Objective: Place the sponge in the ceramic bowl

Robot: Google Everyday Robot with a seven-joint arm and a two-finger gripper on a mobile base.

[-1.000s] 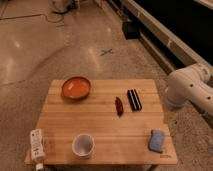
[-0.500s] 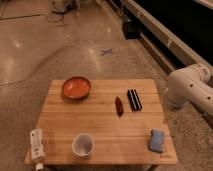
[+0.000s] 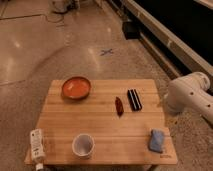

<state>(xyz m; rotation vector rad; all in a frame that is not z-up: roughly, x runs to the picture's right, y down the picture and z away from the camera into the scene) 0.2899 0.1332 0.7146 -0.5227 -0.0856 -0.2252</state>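
The light-blue sponge lies flat near the front right corner of the wooden table. At the back left of the table stands the orange-red ceramic bowl, with nothing in it. A white arm segment reaches in from the right edge, beside the table's right side and above the sponge's corner. The gripper itself is out of view.
A white cup stands at the front left-centre. A small dark-red oblong thing and a black bar lie mid-right. A white bottle lies at the front left edge. Polished floor surrounds the table; a dark wall base runs along the right.
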